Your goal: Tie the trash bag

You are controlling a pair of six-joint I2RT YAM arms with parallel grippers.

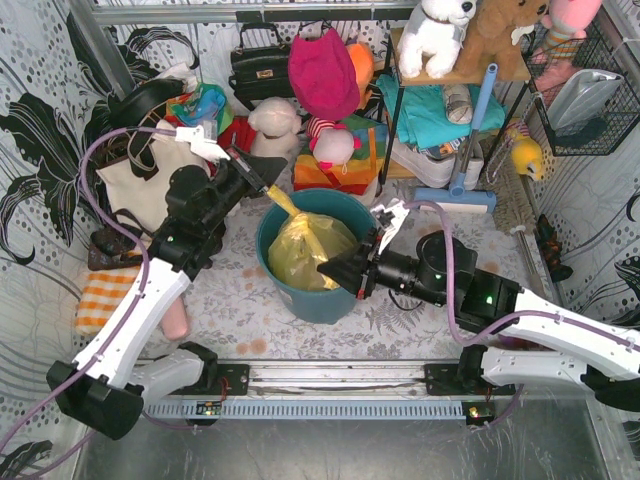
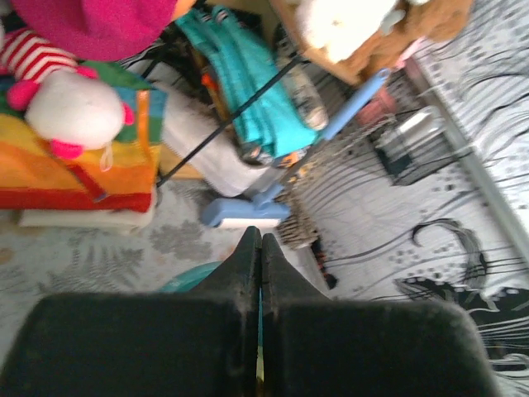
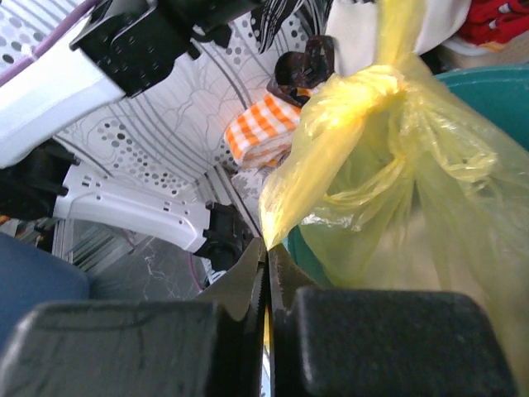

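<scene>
The trash bag [image 1: 300, 250] sits in the teal bin [image 1: 318, 302]. Its film looks thin, soft, light and probably slippery. The left gripper [image 1: 266, 184] pinches its twisted tail taut, and the right gripper [image 1: 338, 270] is clamped on a loose corner. Bunched film at the gathered neck likely holds best.

One trash bag [image 1: 300, 250], one teal bin [image 1: 322, 302], one cream tote [image 1: 150, 178], one black handbag [image 1: 260, 68]

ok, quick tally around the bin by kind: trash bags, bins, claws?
trash bag: 1
teal bin: 1
claws: 2 (left claw, right claw, both shut on the bag)
total: 4
</scene>
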